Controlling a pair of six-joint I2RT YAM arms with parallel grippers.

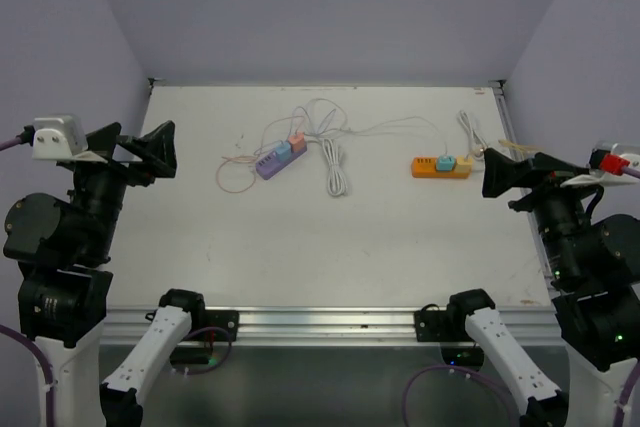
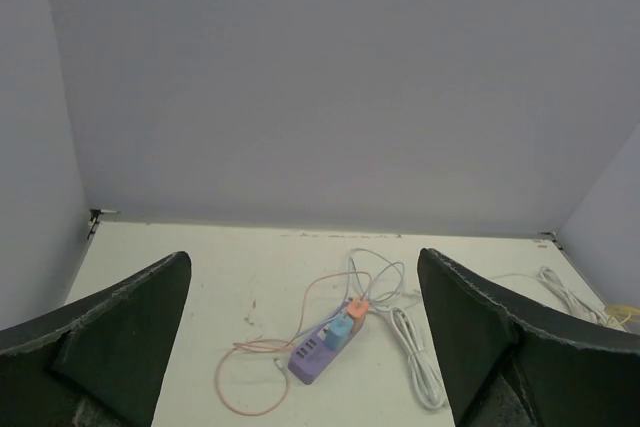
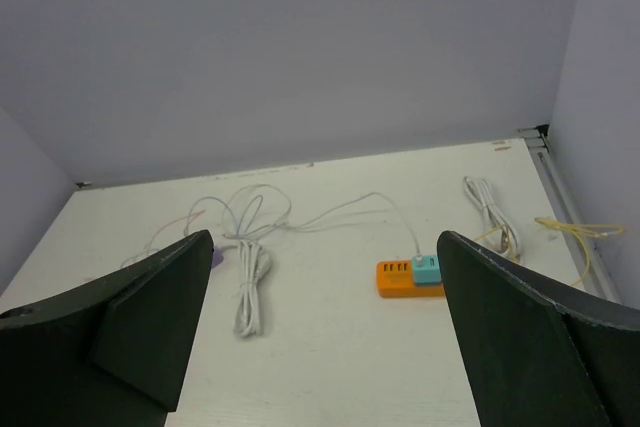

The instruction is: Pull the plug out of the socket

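Note:
A purple socket strip (image 1: 270, 164) lies at the table's back middle-left with a blue plug (image 1: 283, 151) and an orange plug (image 1: 295, 142) in it; the left wrist view shows the strip (image 2: 315, 357) and its blue plug (image 2: 340, 329). An orange socket strip (image 1: 430, 167) with a teal plug (image 1: 446, 162) lies at the back right; it also shows in the right wrist view (image 3: 398, 278). My left gripper (image 1: 135, 150) is open and empty, raised at the far left. My right gripper (image 1: 518, 177) is open and empty, raised at the far right.
A coiled white cable (image 1: 336, 169) lies between the two strips, with thin white leads looping behind it. A pink cable loop (image 1: 235, 175) lies left of the purple strip. A white cable (image 1: 470, 132) and a yellow cable (image 3: 580, 232) lie at the back right corner. Walls enclose three sides.

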